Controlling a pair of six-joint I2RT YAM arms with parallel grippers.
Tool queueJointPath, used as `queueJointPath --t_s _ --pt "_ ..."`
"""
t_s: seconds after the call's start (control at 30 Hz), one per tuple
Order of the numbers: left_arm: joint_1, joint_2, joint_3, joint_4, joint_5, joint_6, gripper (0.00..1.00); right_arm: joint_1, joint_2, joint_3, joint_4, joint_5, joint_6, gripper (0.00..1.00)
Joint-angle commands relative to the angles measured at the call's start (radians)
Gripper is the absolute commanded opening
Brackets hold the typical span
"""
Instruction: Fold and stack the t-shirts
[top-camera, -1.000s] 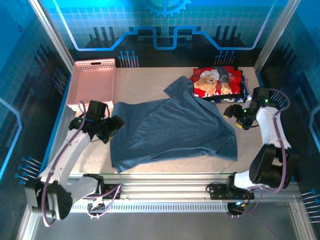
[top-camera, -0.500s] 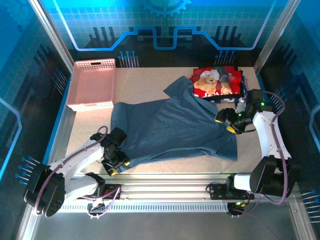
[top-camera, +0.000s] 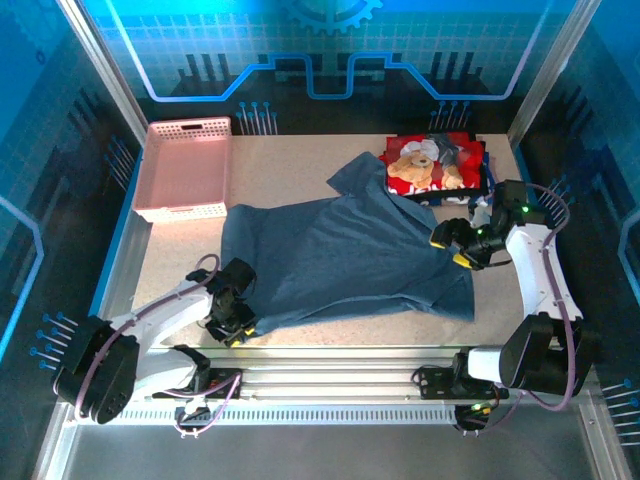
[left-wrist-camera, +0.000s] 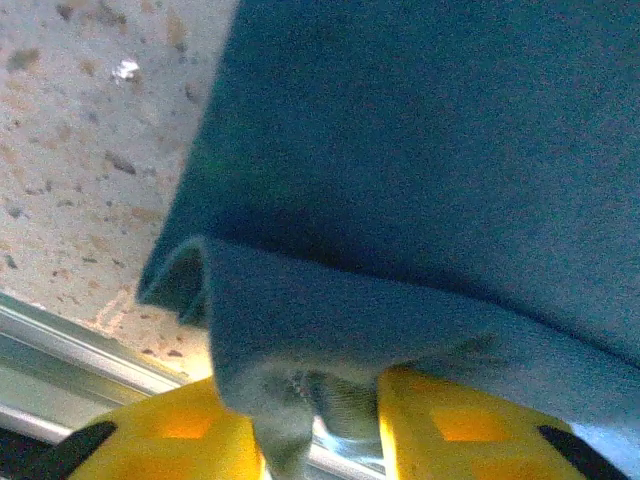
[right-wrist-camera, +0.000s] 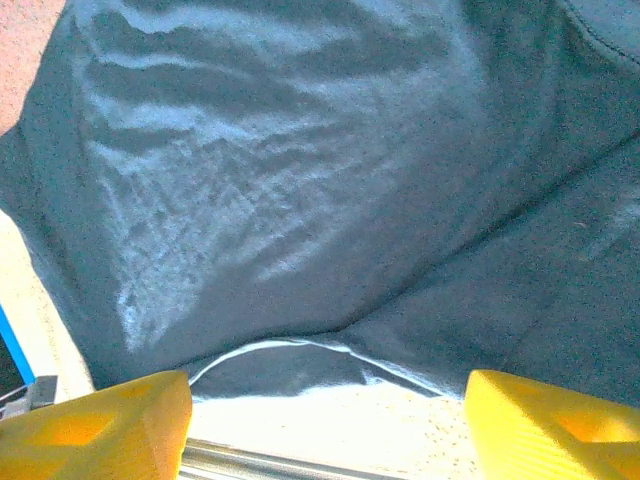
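Speckled beige table (top-camera: 300, 160) stretches across an enclosure with glowing blue walls (top-camera: 330, 50). At its far left corner sits a pink lattice basket (top-camera: 185, 165).

Nearer to me on the left, my left gripper (top-camera: 238, 325) lies low on the tabletop at the near left corner of the slate-blue t-shirt (top-camera: 340, 255). Through my left wrist camera, its yellow fingers (left-wrist-camera: 170, 435) stand close together. A bunched fold of the shirt's hem hangs in the narrow gap between them. I cannot tell whether the cloth is truly pinched or only lying there.

That shirt is spread open across the middle of the table, mostly flat with soft creases. One sleeve points toward the far right and reaches the left side of the folded stack (top-camera: 455, 150). The stack rests at the far right of the table. Its top shirt is red with a teddy-bear print, and darker folded cloth shows beneath its near and right edges.

On the right, my right gripper (top-camera: 452, 245) hovers at the slate-blue shirt's right edge, just in front of the stack. Its yellow fingers (right-wrist-camera: 100, 430) are spread wide and hold nothing, with the shirt's rumpled fabric and curved hem below them.
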Motion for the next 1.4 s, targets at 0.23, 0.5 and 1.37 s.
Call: queueJointPath --t_s 0.23,0.5,1.37 --pt "-0.003 -0.028 0.032 0.037 -0.014 0.005 0.08 -0.012 -0.032 -0.170 -0.028 0.052 -0.007 0.66" --pt "-0.003 -0.108 -0.001 0.040 0.002 -0.009 0.04 -0.046 0.086 -0.162 0.070 0.172 0.025 0.59" --pt "-0.002 -0.296 -0.028 -0.084 0.021 -0.030 0.17 -0.142 0.293 -0.171 0.236 0.148 0.020 0.49"
